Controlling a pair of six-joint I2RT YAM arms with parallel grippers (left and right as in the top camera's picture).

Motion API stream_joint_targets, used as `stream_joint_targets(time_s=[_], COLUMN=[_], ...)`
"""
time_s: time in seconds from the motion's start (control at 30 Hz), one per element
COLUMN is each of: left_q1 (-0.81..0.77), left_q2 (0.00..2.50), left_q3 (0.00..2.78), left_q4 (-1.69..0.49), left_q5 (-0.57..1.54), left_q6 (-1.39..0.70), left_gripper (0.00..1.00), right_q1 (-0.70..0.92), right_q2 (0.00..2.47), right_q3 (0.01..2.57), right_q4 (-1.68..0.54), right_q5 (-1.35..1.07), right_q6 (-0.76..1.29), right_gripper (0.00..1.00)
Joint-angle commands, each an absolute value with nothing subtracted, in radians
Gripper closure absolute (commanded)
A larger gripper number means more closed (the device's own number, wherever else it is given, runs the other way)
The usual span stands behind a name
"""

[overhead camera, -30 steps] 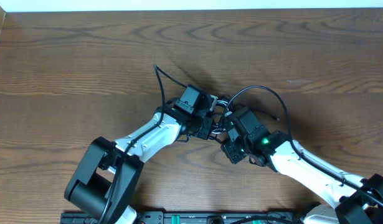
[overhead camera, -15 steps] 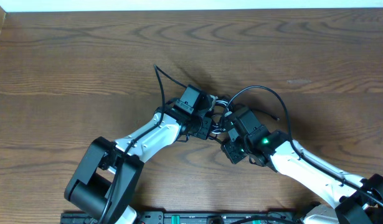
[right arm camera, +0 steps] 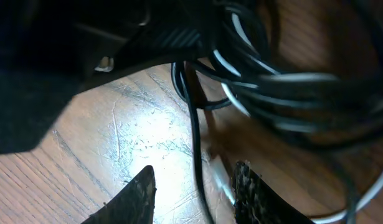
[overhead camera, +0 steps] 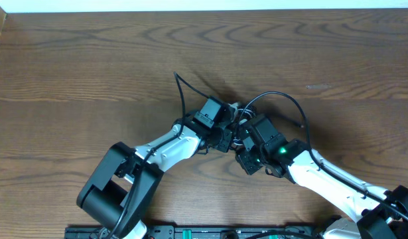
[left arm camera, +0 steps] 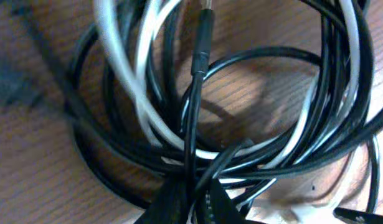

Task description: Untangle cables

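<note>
The cables [overhead camera: 238,113] lie in a knot of black and white cords at the table's middle, between both grippers. One black loop [overhead camera: 283,96] arcs out to the right, and my left arm's own cable bends up to the left. In the left wrist view the tangle [left arm camera: 241,143] of black cords and one white cord [left arm camera: 147,118] fills the frame. My left gripper [left arm camera: 192,190] is shut on a black cord [left arm camera: 190,124] that runs up to a slim plug [left arm camera: 203,37]. My right gripper [right arm camera: 194,183] stands open, and a thin black cord [right arm camera: 194,137] passes between its fingers.
The brown wooden table [overhead camera: 91,66] stretches all round the knot. Its far edge meets a white strip [overhead camera: 190,5]. The two arms cross the near side, the left arm [overhead camera: 164,149] and the right arm [overhead camera: 323,172], with their wrists almost touching.
My left gripper has closed on the black cord and shifted right towards the knot. The left arm's own cable moved right with it. The right arm has barely moved.
</note>
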State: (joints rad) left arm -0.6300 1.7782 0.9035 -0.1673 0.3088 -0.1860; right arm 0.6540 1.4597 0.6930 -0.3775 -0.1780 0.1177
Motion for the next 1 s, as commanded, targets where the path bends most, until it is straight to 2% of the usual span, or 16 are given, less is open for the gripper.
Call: stream_joint_targets(time_s=[0.0,0.1,0.27,0.53,0.83,0.97], left_q1=[-0.635,-0.632,-0.632,-0.632,-0.627,-0.620], left_q2=[1.799,1.752,1.609,1.435,1.446,1.454], left_q3=[0.889,0.925,0.986,0.988,0.988,0.988], left_q4=[-0.193,-0.296,-0.463,-0.519,-0.531,-0.566], left_q5=[0.302,0.302,0.302,0.302,0.297,0.245], left_q6=[-0.227,-0.231,-0.364,-0.500,-0.603,-0.605], left_gripper=[0.93,0.93,0.93,0.93,0.92,0.93], right_q1=[0.658,0.658,0.658,0.658,0.657,0.612], right_q2=[1.465,1.465,1.465,1.465,1.464,1.445], right_q3=[0.706,0.706,0.706,0.706,0.707,0.707], right_q4=[-0.378,-0.373,-0.353,-0.354,-0.352,-0.353], right_q5=[-0.167,-0.157,-0.166,-0.482,-0.472,-0.422], right_q6=[0.085,0.030,0.028,-0.004,-0.017,0.003], right_gripper=[0.62,0.62,0.62,0.62,0.63,0.54])
